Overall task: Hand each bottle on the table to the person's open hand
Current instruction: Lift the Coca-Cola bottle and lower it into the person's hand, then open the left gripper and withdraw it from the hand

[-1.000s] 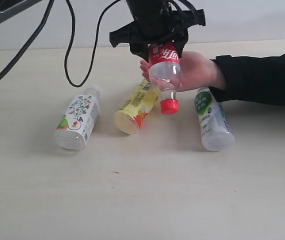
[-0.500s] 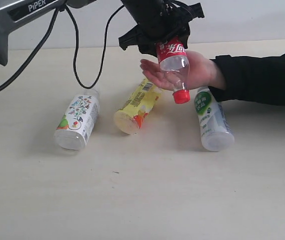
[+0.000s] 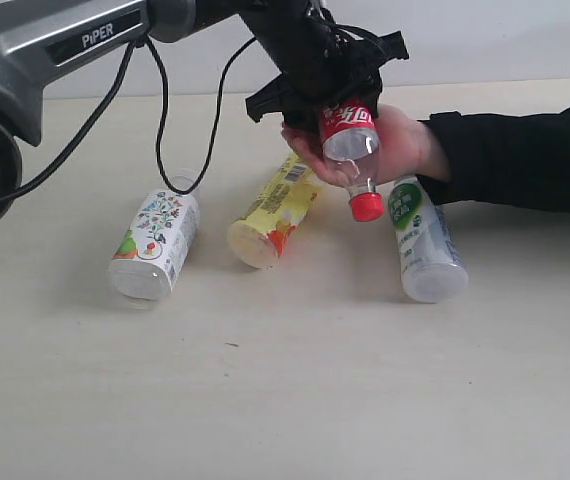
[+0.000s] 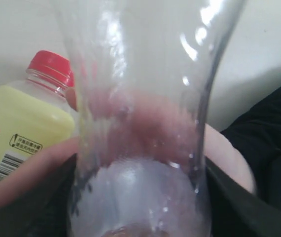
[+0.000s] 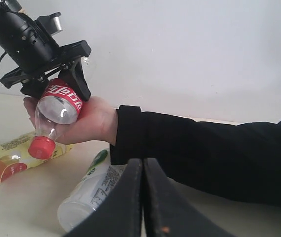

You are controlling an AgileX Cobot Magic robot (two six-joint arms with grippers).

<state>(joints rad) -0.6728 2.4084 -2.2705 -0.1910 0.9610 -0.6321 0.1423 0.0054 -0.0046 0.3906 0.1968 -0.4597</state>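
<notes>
Handover one under way | left gripper (image 3: 337,98) grips the Coca-Cola bottle (image 3: 351,142) by its base, cap down, resting in the person's hand (image 3: 400,140), far centre | right gripper (image 5: 143,195) closed, empty | to go: floral bottle (image 3: 155,240), yellow bottle (image 3: 270,212), green-white bottle (image 3: 422,245), all lying on the table (image 3: 285,400)

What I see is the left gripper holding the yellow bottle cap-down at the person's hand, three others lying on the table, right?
Not quite: the exterior view shows the left gripper holding the clear red-labelled bottle cap-down at the person's hand. The yellow bottle lies on the table with the other two.
</notes>
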